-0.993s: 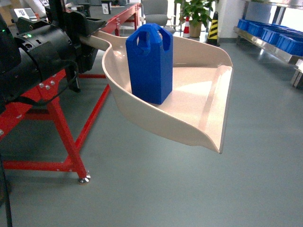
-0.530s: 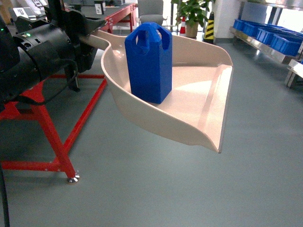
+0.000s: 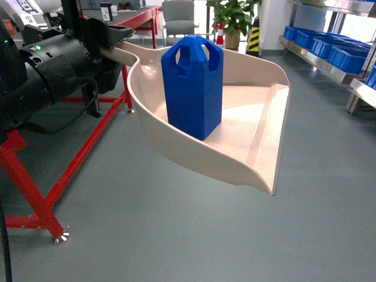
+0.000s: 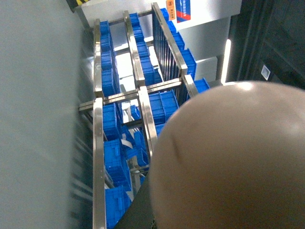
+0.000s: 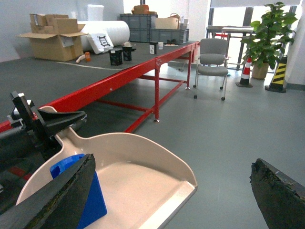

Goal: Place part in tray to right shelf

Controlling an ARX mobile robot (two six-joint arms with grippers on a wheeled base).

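Note:
The blue part (image 3: 194, 88) stands upright in the beige tray (image 3: 258, 117), near its back wall. My left gripper (image 3: 111, 36) is shut on the tray's handle and holds it level above the floor. The right wrist view shows the same tray (image 5: 143, 186), the part (image 5: 93, 202) and the left gripper (image 5: 57, 125) on the handle. My right gripper (image 5: 172, 162) is open and empty, its fingers (image 5: 281, 195) wide apart on the near side of the tray. The steel shelf (image 3: 317, 56) runs along the far right. In the left wrist view the tray's underside (image 4: 228, 157) hides the jaws, with the shelf (image 4: 98, 143) beyond.
A red-framed table (image 3: 35, 194) stands on the left, its leg near the robot. Blue crates (image 3: 343, 56) sit on the shelf. A grey chair (image 3: 179, 17), a potted plant (image 3: 232, 14) and a striped cone (image 3: 255, 35) stand at the back. Grey floor lies between tray and shelf.
The view has swung: the red table frame has drifted left and down, and the shelf has come further into view. The part has shifted slightly right in the tray, still upright.

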